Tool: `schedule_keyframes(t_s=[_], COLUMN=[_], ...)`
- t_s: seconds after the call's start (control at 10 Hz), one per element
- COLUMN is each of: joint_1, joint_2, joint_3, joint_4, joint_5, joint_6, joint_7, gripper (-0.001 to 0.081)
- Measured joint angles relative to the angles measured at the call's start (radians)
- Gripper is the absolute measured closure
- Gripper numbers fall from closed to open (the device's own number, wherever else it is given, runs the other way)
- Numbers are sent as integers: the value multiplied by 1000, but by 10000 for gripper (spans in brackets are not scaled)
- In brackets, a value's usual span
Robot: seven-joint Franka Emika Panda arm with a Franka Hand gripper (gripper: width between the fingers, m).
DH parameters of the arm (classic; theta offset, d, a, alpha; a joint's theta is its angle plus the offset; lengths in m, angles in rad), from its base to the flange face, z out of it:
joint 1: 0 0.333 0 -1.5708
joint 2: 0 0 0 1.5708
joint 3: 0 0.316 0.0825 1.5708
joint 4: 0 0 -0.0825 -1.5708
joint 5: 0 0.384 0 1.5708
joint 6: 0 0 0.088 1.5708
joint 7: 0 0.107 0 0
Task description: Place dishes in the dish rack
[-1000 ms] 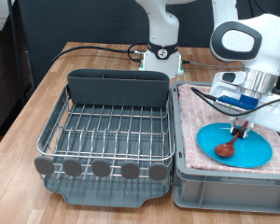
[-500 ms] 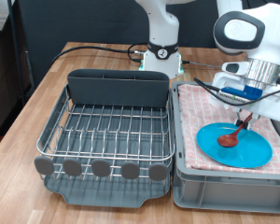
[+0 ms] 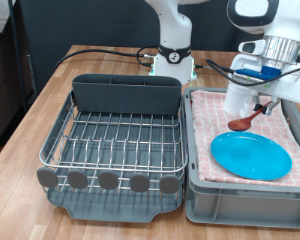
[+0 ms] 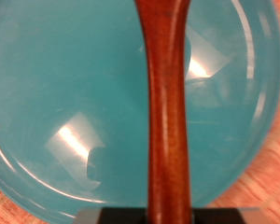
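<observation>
My gripper point(image 3: 262, 100) is shut on the handle of the reddish-brown wooden spoon point(image 3: 244, 120) and holds it in the air over the grey bin. The spoon's bowl hangs down toward the exterior view's left. The wrist view shows the spoon's handle point(image 4: 166, 103) running straight out from the fingers. Below it lies the flat bright-blue plate point(image 3: 251, 155) point(image 4: 56, 103) on the pink checked cloth. The silver wire dish rack point(image 3: 117, 140) stands empty on its dark grey tray at the exterior view's left, with the tall grey cutlery compartment point(image 3: 126, 94) at its back. The white cup is partly hidden behind the gripper.
The grey bin point(image 3: 240, 195) lined with pink checked cloth point(image 3: 212, 125) stands right beside the rack on the wooden table point(image 3: 20, 150). Black cables point(image 3: 100, 52) and the robot base point(image 3: 173, 60) are behind the rack.
The gripper has risen with the spoon, lifting its bowl off the blue plate and well above it. The plate stays in the bin.
</observation>
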Motion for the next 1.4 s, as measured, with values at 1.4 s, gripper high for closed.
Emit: schedule_keyframes(t_s=[1.4], joint_1=[-60], joint_2=[-418], joint_3=[-78], joint_4=[-219], joint_5=[411], joint_6=[-338], joint_7=[36], gripper=[712])
